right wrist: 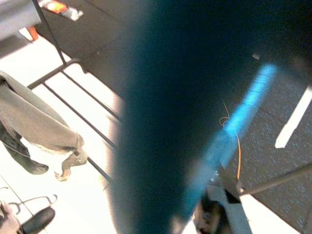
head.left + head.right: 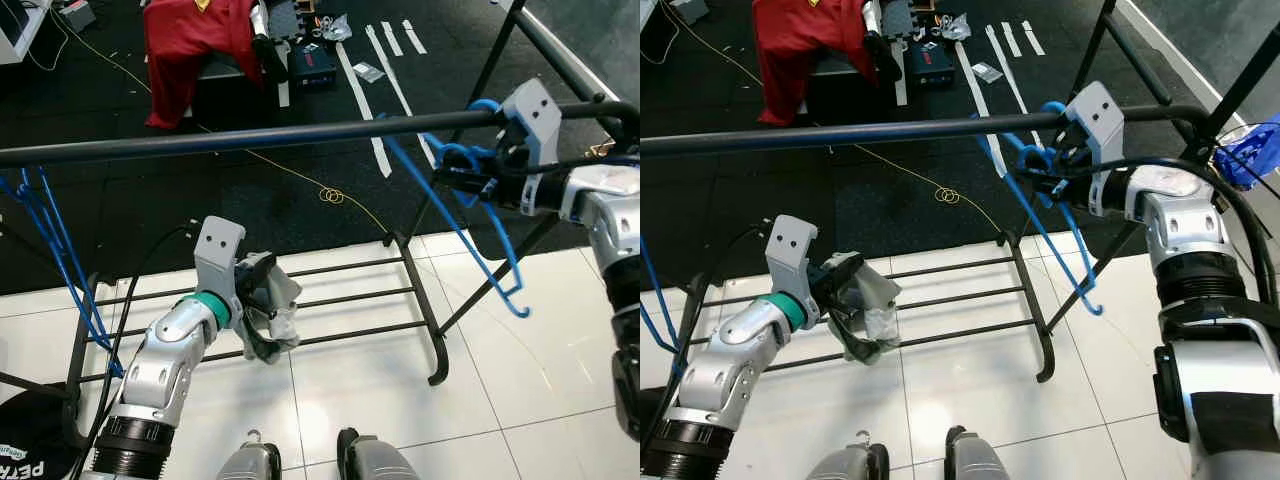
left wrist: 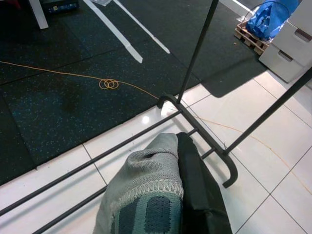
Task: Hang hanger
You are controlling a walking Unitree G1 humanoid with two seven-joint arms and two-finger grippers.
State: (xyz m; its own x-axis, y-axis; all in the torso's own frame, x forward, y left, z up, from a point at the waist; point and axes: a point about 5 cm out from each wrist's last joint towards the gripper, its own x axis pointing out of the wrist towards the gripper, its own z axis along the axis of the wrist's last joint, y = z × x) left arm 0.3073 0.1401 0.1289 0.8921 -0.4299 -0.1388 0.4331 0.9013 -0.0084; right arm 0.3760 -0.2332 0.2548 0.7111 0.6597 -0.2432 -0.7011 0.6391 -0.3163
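A black clothes rail (image 2: 250, 135) crosses in front of me at chest height. My right gripper (image 2: 450, 178) is shut on the neck of a blue hanger (image 2: 458, 157) right at the rail's right part. The hanger's arms slant down below the rail; whether its hook rests on the rail I cannot tell. Up close in the right wrist view the hanger (image 1: 195, 146) is a blue blur. My left gripper (image 2: 262, 285) is low, above the rack's bottom bars, shut on a grey and dark cloth (image 2: 275, 320), also seen as cloth (image 3: 151, 195).
Several blue hangers (image 2: 55, 250) hang at the rail's left end. The rack's bottom bars (image 2: 340, 300) and slanted leg (image 2: 490, 270) stand over white tiles. Beyond lie a black mat, a yellow cable (image 2: 330, 195), white tape strips and a red garment (image 2: 190, 50). My feet (image 2: 340, 460) are below.
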